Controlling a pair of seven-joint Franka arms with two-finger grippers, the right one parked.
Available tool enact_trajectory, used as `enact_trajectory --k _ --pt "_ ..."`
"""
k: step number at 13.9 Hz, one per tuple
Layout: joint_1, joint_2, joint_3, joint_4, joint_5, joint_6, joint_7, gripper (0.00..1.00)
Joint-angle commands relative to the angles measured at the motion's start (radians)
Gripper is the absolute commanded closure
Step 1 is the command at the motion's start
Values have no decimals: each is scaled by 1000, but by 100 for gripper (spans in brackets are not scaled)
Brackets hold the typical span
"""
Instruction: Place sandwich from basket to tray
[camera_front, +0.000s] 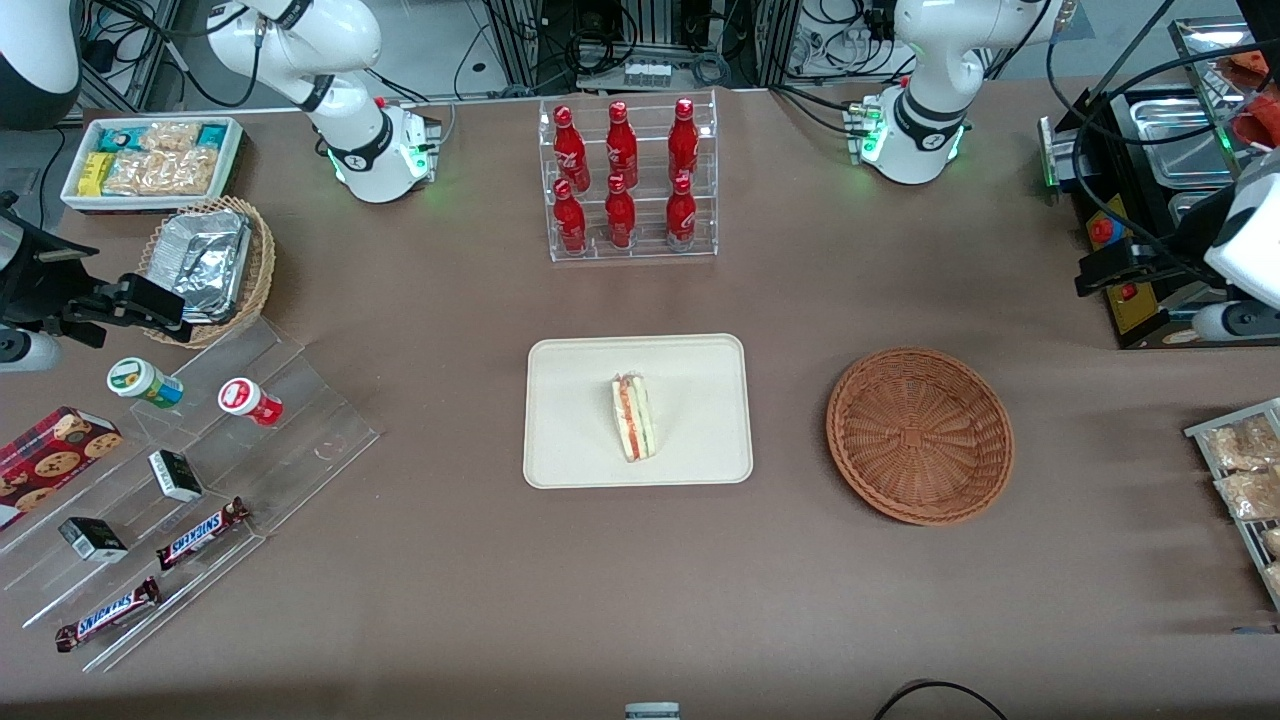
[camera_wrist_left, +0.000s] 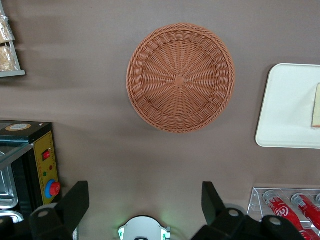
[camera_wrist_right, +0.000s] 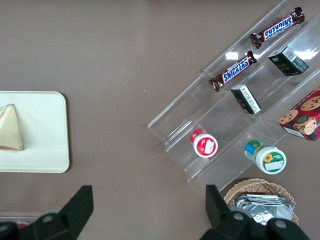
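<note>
Sandwich (camera_front: 633, 417) is lying on the tray (camera_front: 570, 420), roughly mid-tray, nothing touching it. Basket (camera_front: 920, 435) sits empty on the table (camera_front: 420, 560), well apart from the tray, toward the working arm's end. From how things lie I'd call the placement done.

Left end effector (camera_wrist_left: 142, 200) is up high and pulled in toward its arm's base, looking straight down at the basket. Fingers (camera_wrist_left: 75, 202) spread wide, nothing between them, so released and carrying nothing. In the front view only part of that arm shows at the frame edge; I can pick out the end effector there.

Orientation: the wedge stands on its crust edge, cut face up. Long axis runs near-to-far relative to the front camera, slightly skewed. The red/orange/green filling stripe runs along that axis, on the cut edge. It looks wider at the end away from the front camera, narrower at the near end.

Handling, my read: light, soft, compressible. The bread would dent and the layers could shear or slide apart under a hard pinch. If I had to re-grip, I'd take it across the short width near mid-length, pads on the two bread faces, low force. Avoid the thin tip, which likely crumples.
</note>
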Motion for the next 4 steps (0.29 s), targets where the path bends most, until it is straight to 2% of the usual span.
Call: enact_trajectory --k 1,4 --pt "-23 -26 15 -28 -14 19 8 1" --pt "10 -12 -2 -10 -19 19 9 1"
